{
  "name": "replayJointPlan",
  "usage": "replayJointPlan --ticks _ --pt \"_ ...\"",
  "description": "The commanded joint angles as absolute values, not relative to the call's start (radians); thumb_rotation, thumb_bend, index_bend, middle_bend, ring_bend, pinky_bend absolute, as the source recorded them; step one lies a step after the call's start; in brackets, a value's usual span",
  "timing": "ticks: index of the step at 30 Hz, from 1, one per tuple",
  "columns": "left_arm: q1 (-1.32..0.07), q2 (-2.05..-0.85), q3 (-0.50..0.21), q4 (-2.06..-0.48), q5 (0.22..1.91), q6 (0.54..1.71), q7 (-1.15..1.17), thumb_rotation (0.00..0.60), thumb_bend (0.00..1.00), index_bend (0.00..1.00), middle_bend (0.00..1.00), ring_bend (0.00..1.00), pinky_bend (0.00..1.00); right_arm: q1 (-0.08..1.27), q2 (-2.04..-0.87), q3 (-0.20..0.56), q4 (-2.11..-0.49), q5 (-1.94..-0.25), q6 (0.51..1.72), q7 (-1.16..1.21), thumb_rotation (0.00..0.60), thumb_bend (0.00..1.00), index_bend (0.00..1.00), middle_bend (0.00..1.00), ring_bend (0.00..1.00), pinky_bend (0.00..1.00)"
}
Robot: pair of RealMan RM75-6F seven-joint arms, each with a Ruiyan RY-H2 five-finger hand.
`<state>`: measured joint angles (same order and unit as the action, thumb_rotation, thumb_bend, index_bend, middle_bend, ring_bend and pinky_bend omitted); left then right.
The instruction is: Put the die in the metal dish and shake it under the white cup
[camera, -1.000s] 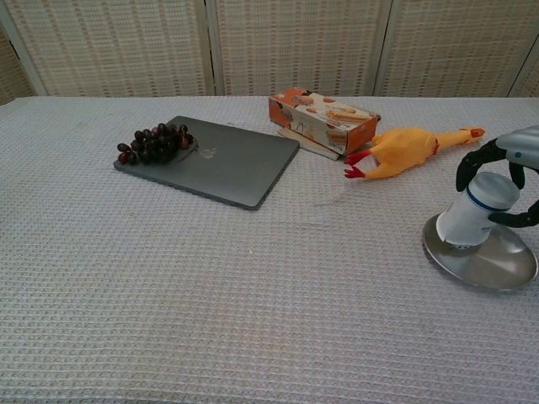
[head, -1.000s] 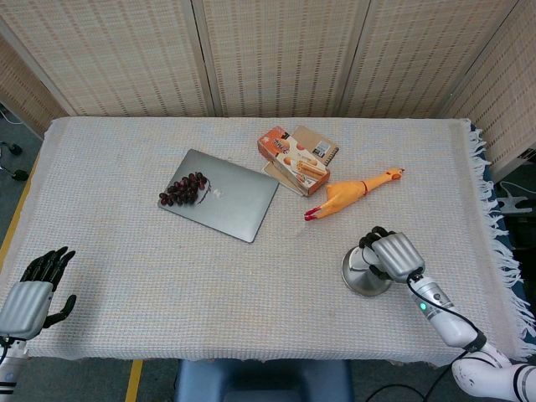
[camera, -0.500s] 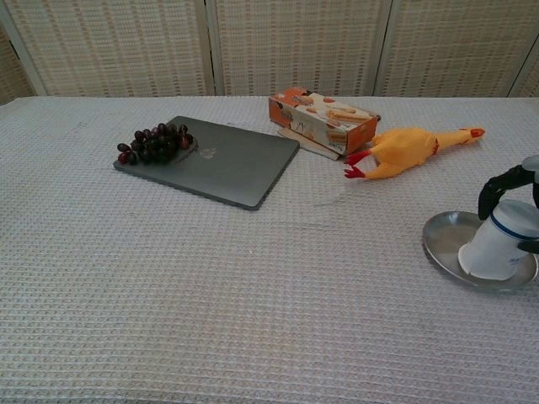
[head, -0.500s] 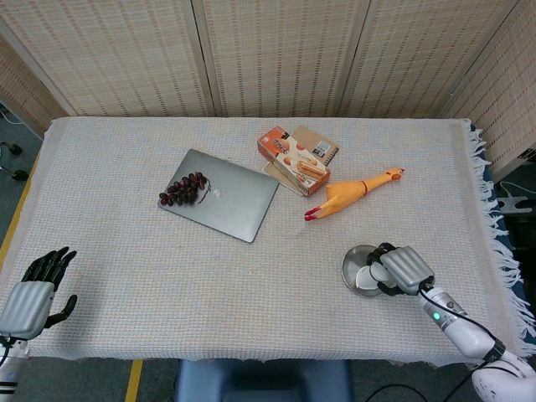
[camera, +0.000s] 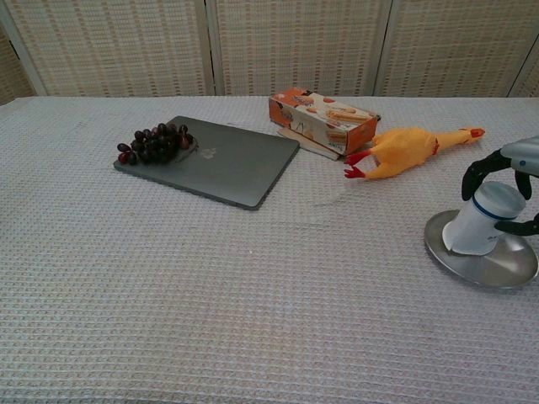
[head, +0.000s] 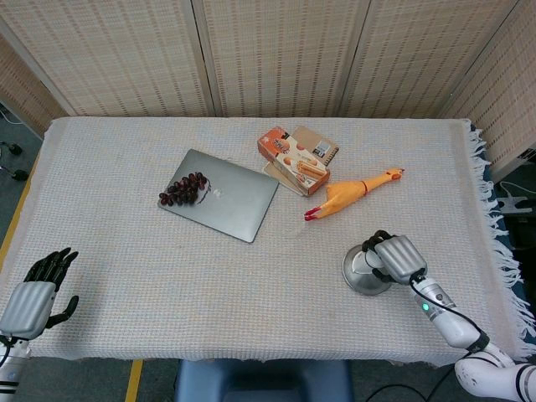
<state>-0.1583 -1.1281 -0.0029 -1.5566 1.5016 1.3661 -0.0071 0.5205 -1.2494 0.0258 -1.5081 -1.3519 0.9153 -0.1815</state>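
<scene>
The metal dish (head: pixel 358 279) (camera: pixel 497 266) sits near the table's front right. An upturned white cup (camera: pixel 482 220) with a blue ring stands mouth down in the dish, toward its far left part. My right hand (head: pixel 399 258) (camera: pixel 504 178) grips the cup from the right, fingers wrapped round its top. The die is hidden from both views. My left hand (head: pixel 35 295) hangs at the front left corner of the table, fingers apart, holding nothing.
A grey laptop (head: pixel 220 194) with a bunch of dark grapes (head: pixel 183 188) lies left of centre. An orange snack box (head: pixel 293 161) rests on a brown booklet (head: pixel 316 147) at the back. A rubber chicken (head: pixel 352 193) lies just beyond the dish.
The right hand swung the cup toward the near right of the dish, tilting it, and has now brought it back to the far left, close to upright. The left hand stayed put.
</scene>
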Motion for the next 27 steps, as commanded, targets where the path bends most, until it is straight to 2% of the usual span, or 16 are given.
replayJointPlan --ticks 1,9,20,27 --pt "-0.160 -1.126 0.000 -1.553 1.504 1.363 -0.005 0.600 0.41 0.00 0.00 0.00 0.12 0.516 -1.197 -0.006 -1.566 -1.366 0.889 -0.177 0.600 0.24 0.44 0.33 0.19 0.48" --pt "-0.161 -1.133 -0.005 -1.552 1.493 1.360 0.011 0.600 0.41 0.00 0.00 0.00 0.12 0.526 -1.161 -0.023 -1.614 -1.360 0.852 -0.182 0.600 0.24 0.44 0.33 0.19 0.48" --pt "-0.162 -1.137 -0.009 -1.546 1.485 1.361 0.022 0.600 0.41 0.00 0.00 0.00 0.12 0.532 -1.279 0.036 -1.532 -1.300 0.932 -0.291 0.600 0.24 0.44 0.33 0.19 0.49" --pt "-0.159 -1.136 -0.007 -1.548 1.488 1.366 0.023 0.600 0.41 0.00 0.00 0.00 0.12 0.504 -1.219 0.030 -1.585 -1.309 0.972 -0.260 0.600 0.24 0.44 0.33 0.19 0.49"
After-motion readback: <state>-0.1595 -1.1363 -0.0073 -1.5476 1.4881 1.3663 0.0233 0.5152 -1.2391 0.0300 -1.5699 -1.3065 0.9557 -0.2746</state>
